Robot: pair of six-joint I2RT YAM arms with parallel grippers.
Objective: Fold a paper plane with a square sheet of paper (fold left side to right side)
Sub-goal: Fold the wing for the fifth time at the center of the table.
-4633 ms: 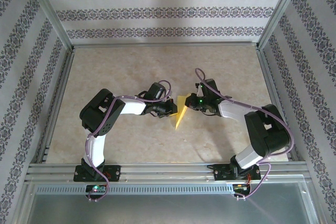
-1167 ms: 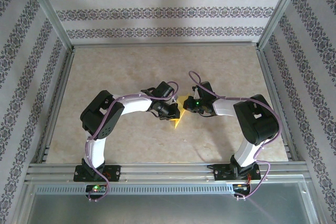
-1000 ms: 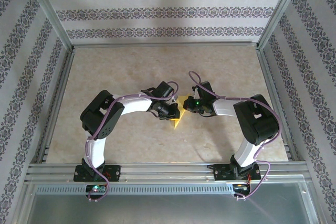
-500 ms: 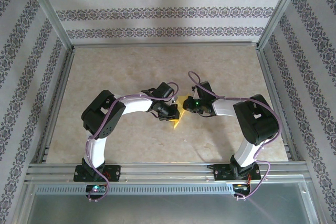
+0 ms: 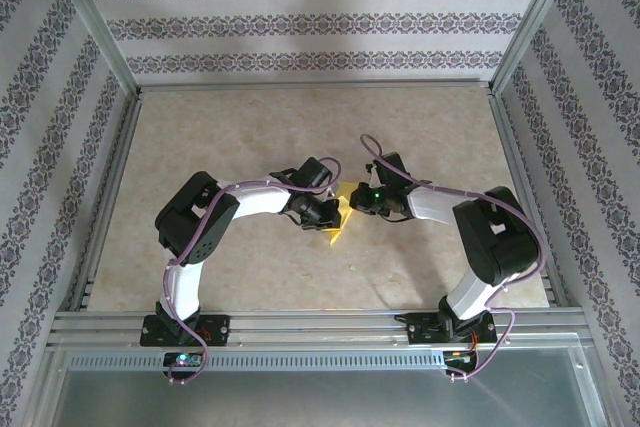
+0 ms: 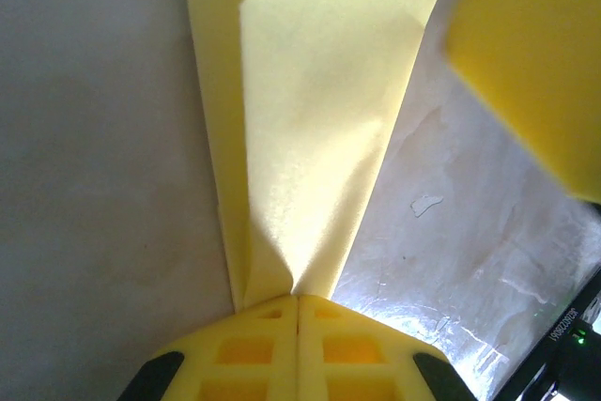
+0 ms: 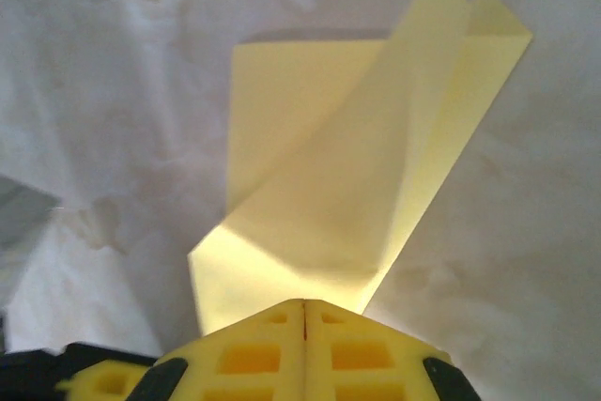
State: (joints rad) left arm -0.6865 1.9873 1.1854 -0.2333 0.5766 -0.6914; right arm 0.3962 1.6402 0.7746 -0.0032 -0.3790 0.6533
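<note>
Mid-frame in the top view, low on the bench [image 5: 220,137] — folded yellow paper [image 5: 338,227], pinched from both sides. Narrow creased end clamped tight in the left fingers [image 6: 292,311]; a wider edge clamped in the right fingers [image 7: 299,315] — flaps fanning toward the upper frame.

Pale yellow paper [image 7: 357,204] on mottled beige table [image 5: 250,127].

A short line of small white print [image 6: 564,325] runs along a black part [image 6: 549,377] in the lower right corner of the left wrist view, just beside a small green light [image 6: 577,335]. It is tilted and too small to read. No other writing is legible.
</note>
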